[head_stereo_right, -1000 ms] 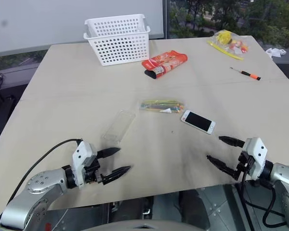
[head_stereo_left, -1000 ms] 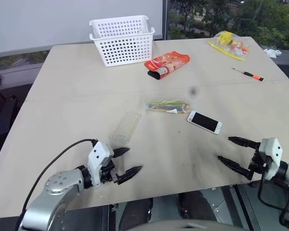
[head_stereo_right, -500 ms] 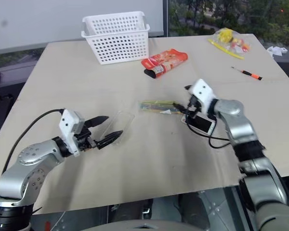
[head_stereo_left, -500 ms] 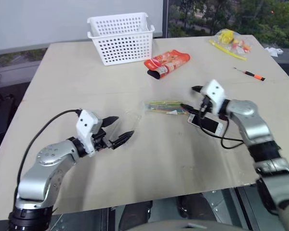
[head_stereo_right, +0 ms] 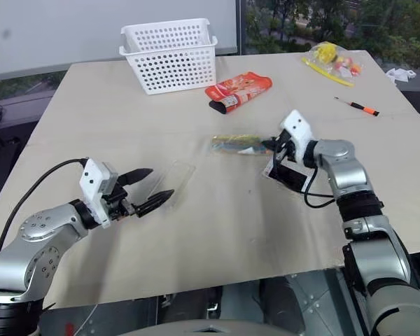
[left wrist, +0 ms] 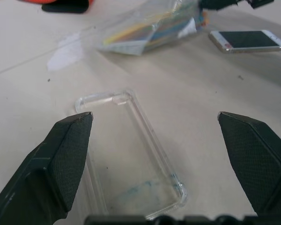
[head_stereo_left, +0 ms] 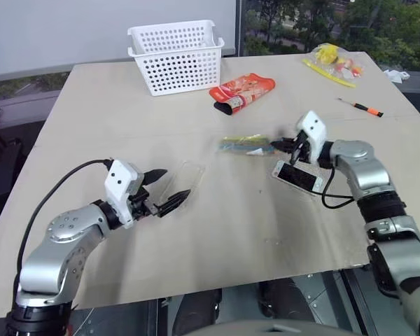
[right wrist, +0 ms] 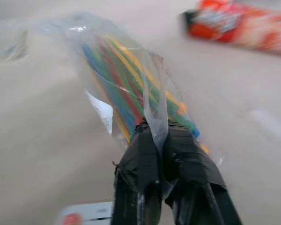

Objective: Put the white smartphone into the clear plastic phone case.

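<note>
Nearest the robot, the left tool [head_stereo_left: 166, 189] hovers low over the pale wooden surface [head_stereo_left: 91, 119] with its two black fingers spread wide apart and nothing between them; in the left wrist view the fingertips [left wrist: 79, 126] frame the clear plastic phone case [left wrist: 131, 159], which lies flat and empty on the surface just ahead of that tool. Further out and to the robot's right, the white smartphone [head_stereo_left: 297, 176] lies flat, screen up, well apart from the case, with the right arm reaching over it. Just beyond the phone, the right tool [head_stereo_left: 280, 145] has its fingers pressed together on the near end of the clear bag of coloured sticks [head_stereo_left: 246, 145]; the right wrist view shows the thin plastic of the bag [right wrist: 126, 84] pinched between the two black fingertips [right wrist: 147, 140]. Past the bag lies an orange-red snack packet [head_stereo_left: 242, 93], and beyond it to the left stands a white perforated basket [head_stereo_left: 176, 56] near the far edge. On the far right of the surface lie a small screwdriver with an orange handle [head_stereo_left: 362, 108] and a clear bag of yellow items [head_stereo_left: 330, 61].
</note>
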Robot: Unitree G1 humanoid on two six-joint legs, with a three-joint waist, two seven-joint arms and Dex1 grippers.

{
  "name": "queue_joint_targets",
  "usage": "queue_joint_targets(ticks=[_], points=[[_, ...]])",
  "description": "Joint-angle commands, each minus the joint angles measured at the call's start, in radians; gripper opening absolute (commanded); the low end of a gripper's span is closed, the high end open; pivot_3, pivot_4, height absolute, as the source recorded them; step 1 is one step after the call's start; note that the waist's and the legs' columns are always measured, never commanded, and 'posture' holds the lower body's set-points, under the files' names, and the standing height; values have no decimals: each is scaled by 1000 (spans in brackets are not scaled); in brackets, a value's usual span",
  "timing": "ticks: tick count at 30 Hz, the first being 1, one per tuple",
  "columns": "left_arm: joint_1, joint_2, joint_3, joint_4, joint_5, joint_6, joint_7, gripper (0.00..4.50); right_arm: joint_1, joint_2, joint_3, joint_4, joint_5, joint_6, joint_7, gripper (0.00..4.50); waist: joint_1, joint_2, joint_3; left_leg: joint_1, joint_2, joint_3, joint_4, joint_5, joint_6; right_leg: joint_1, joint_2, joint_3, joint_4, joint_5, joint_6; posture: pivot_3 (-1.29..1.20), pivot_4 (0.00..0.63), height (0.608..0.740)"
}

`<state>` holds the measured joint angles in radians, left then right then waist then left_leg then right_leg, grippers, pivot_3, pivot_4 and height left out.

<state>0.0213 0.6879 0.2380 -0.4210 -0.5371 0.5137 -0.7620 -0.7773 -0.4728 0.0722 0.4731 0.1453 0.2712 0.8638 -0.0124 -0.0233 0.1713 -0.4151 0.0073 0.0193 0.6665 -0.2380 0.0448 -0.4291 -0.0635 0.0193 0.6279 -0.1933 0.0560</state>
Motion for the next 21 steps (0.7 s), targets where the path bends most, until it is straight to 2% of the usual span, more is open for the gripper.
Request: queue_joint_targets(ticks=[1,7,10,11,15,18,21], points=[[-56,9,-9,0,-1,-36,-25,4500,-67,-64,-96,76,-4,-64,-74,38,1,0,0,0,0,0,0,0,0,0,0,0,0,0,0,0,150,740],[-153,-11,-43,0,-11,-21,-19,4500,-171,-143,-146,313,-92,-204,-291,38,-3,0,0,-1,-1,2,-1,0,0,0,0,0,-1,2,4,0,150,740],[-170,-8,-53,6,0,-6,-7,4500,-150,-149,-131,278,-60,-188,-171,866,-12,0,0,-1,-1,2,-2,0,0,0,2,1,-2,2,4,0,150,740],[-173,5,-55,18,17,1,-2,4500,-137,-155,-125,257,-55,-178,-136,1532,-14,0,0,0,0,2,-2,0,0,0,3,1,-2,2,4,0,150,740],[-226,67,-21,137,61,-29,-31,4500,-31,-203,-118,60,-5,-71,3,2974,-17,0,0,0,1,1,-2,0,0,0,5,0,-1,2,4,0,150,740],[-265,132,-18,243,85,-106,-129,4500,43,-231,-140,-83,35,5,37,4377,-14,2,1,-1,3,1,-2,0,0,0,6,-1,-1,2,4,0,150,740],[-323,205,-37,410,122,-202,-253,4500,126,-240,-163,-244,88,84,45,4489,-12,2,1,0,3,1,-1,0,0,0,6,1,-1,2,4,0,150,740]])
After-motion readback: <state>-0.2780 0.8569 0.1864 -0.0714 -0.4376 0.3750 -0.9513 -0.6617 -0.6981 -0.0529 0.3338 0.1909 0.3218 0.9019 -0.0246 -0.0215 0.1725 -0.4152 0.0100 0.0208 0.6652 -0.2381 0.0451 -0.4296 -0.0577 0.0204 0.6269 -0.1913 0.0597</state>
